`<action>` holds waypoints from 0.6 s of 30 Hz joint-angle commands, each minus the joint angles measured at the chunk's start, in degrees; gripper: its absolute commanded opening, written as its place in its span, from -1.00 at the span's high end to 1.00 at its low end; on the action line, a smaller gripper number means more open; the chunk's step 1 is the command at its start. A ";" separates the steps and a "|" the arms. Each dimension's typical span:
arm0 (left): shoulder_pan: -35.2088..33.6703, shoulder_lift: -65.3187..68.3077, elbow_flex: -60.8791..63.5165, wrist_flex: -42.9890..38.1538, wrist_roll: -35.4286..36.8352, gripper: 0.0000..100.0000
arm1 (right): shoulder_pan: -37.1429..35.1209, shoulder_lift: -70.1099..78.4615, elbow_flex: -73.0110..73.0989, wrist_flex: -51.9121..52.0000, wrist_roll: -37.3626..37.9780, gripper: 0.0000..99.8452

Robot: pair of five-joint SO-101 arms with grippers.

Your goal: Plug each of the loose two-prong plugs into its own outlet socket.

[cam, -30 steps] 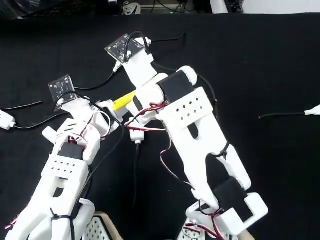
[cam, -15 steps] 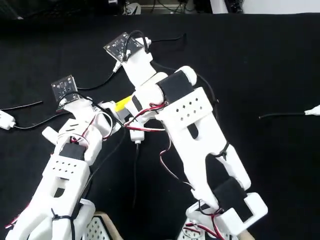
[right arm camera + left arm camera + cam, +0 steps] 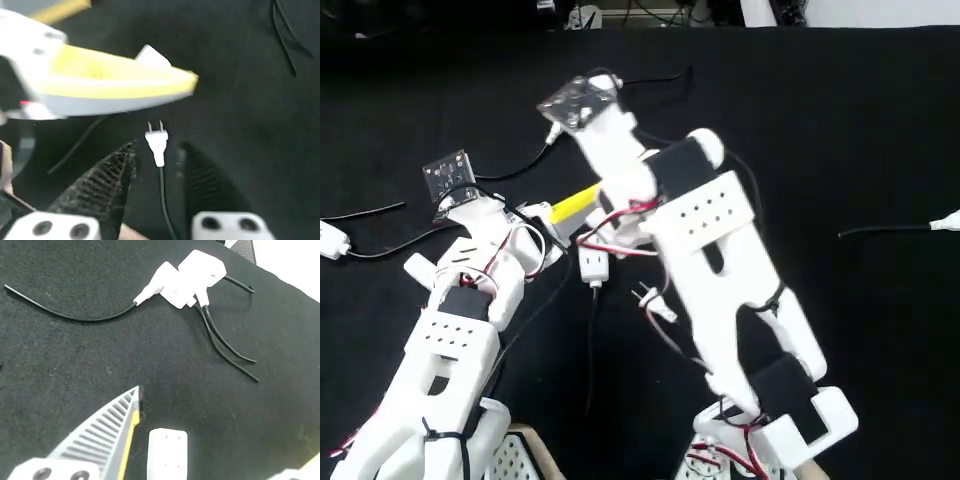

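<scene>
Lying flat on the black worktop (image 3: pixel 840 120), mid-scene, beyond the right gripper's (image 3: pixel 158 146) barely parted jaws: white two-prong plug (image 3: pixel 156 141) on black cord (image 3: pixel 164 200). White outlet socket block (image 3: pixel 167 455) just beside the left gripper's (image 3: pixel 218 429) wide jaws.

1. Both arms crowd the centre-left of the bench (image 3: pixel 840 120); the right arm (image 3: pixel 720 250) leans over just beside the left arm (image 3: pixel 460 320).
2. The left arm's yellow claw finger (image 3: pixel 115 85) bars the space just beyond the loose plug (image 3: pixel 156 142).
3. The cord (image 3: pixel 591 350) of the outlet socket (image 3: pixel 592 264) runs between the arms.
4. The bench's right half lies open up to a white connector (image 3: pixel 946 220) on its cable.
</scene>
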State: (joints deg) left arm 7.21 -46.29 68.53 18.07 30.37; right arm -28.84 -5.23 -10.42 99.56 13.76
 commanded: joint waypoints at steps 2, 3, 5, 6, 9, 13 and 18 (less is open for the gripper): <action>-5.93 -1.41 1.45 -0.97 0.09 -0.09 | 5.01 -2.33 8.57 1.05 4.31 0.71; -7.43 -1.41 1.98 -1.14 0.09 -0.09 | 5.10 -2.33 11.03 1.05 4.92 0.73; -10.07 -1.41 2.77 -1.14 0.18 -0.09 | 4.92 -2.33 15.60 0.70 5.19 0.75; -11.21 -1.23 3.03 -1.14 0.18 -0.09 | 4.48 -2.33 17.54 -0.09 5.27 0.74; -14.20 -1.05 3.91 -0.97 2.73 -0.09 | 3.08 -2.33 22.90 -3.52 5.54 0.74; -17.89 -1.41 5.67 -1.14 3.52 -0.09 | 1.32 -2.33 29.67 -9.23 5.63 0.74; -22.90 -1.32 7.60 -1.14 3.52 -0.09 | 1.67 -2.42 37.41 -14.86 6.07 0.74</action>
State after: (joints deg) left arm -12.13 -46.55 75.47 18.15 33.45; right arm -26.73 -5.23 22.81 88.31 18.77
